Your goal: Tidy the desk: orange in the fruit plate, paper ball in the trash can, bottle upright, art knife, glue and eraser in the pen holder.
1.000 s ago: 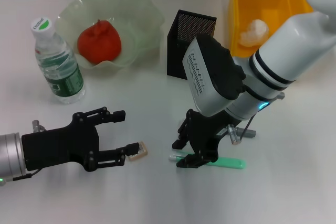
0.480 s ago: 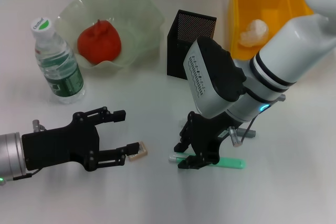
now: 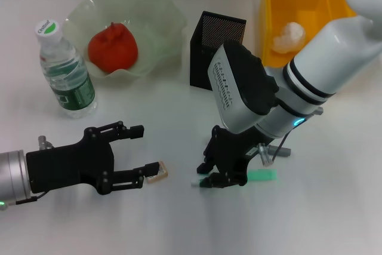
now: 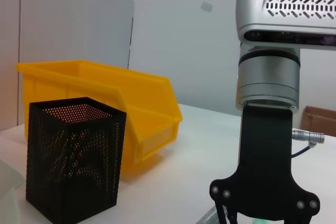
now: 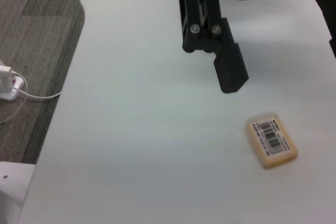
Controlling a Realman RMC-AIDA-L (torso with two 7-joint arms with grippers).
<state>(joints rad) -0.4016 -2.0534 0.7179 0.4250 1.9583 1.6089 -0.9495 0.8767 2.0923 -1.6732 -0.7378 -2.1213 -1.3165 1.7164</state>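
Right gripper (image 3: 222,177) is being closed on the green glue stick (image 3: 262,175) lying on the tabletop (image 3: 179,219). Left gripper (image 3: 138,153) is being held open, the eraser (image 3: 157,171) lying below and just past its lower fingertip. With the stick gripped at one end, a slip is being risked.

A grey carpet (image 5: 37,24) covers the floor beside the table. On it lies a white power strip (image 5: 9,85) with a white cable (image 5: 39,97). Far behind stands a brown cardboard box (image 4: 319,120) near a pale wall (image 4: 178,35).
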